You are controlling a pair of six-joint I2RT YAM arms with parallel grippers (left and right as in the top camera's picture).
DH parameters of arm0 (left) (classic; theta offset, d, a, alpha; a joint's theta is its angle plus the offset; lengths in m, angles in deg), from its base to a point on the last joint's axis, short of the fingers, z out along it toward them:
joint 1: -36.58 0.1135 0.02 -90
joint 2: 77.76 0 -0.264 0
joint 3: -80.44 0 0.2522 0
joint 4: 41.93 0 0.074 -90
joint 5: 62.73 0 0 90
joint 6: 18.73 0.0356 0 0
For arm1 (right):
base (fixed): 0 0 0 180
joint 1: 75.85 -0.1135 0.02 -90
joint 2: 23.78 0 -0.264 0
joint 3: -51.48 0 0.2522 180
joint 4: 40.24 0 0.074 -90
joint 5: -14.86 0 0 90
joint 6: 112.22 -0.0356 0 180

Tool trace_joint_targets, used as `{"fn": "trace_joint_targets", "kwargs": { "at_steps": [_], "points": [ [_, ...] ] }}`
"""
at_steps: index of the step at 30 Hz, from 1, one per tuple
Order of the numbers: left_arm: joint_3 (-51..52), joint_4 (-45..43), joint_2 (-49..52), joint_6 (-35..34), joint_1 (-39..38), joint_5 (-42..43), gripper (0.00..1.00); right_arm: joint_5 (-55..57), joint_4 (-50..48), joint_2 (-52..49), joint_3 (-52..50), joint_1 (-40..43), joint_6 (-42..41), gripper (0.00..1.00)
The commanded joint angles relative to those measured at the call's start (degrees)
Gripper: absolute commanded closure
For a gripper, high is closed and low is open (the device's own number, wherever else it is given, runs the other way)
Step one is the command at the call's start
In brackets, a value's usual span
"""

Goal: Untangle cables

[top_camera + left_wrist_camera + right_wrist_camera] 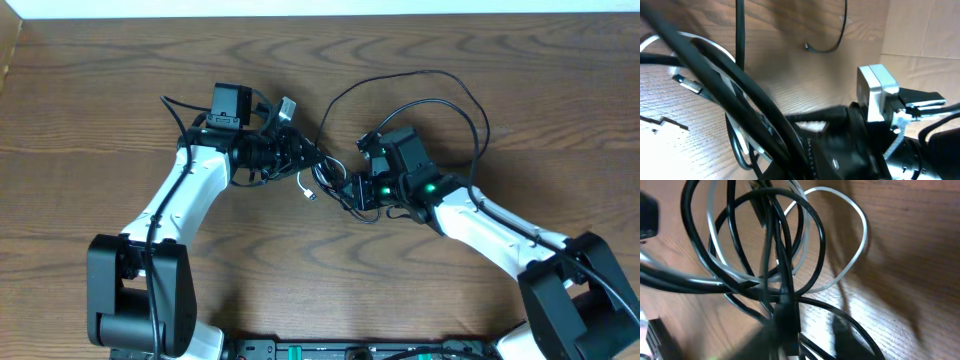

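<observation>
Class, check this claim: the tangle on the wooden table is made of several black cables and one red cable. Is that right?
Not quite. The odd cable is white, not red: the right wrist view shows the white cable looping through the black cables on the wooden table.

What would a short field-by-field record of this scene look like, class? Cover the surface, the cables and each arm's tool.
surface: wooden table
black cables: several, looped over one another in a tangle between the two tools
white cable: looped through the black ones
left tool: shut, black cables running into it
right tool: at the tangle; partly open and closing
task state: cables not yet untangled
</observation>
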Motion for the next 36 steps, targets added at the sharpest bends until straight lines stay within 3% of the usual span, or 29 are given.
{"fn": "trace_joint_targets", "kwargs": {
  "at_steps": [1, 9, 17, 27, 30, 34, 36],
  "points": [
    [-0.6, -0.1, -0.8, -0.2, 0.1, 1.6, 0.93, 0.4, -0.6, -0.6, -0.4, -0.1, 0.2, 0.99],
    [-0.5, 1.1, -0.8, 0.1, 0.1, -8.2, 0.92, 0.8, -0.4, 4.8, 0.0, 2.6, -0.4, 0.99],
    [-0.5, 8.9, -0.8, 2.2, 0.2, -23.9, 0.93, 29.7, 15.5, 16.9, 0.1, 10.0, -13.8, 0.99],
    [-0.5, 13.0, -0.8, 1.8, 4.2, -34.8, 0.93, 36.0, 25.2, 19.5, 0.1, 14.9, -13.9, 0.99],
    [-0.5, 12.8, -0.8, 1.6, 6.4, -30.9, 0.93, 34.1, 25.0, 19.5, 0.1, 15.2, -13.9, 0.99],
    [-0.5, 12.6, -0.8, 1.9, 6.9, -24.1, 0.93, 15.7, 18.1, 19.3, 0.1, 15.0, -6.9, 0.97],
    [-0.5, 12.2, -0.8, 2.3, 6.3, -19.8, 0.93, 6.6, 14.6, 18.9, 0.1, 14.7, -3.7, 0.72]
  ]
}}
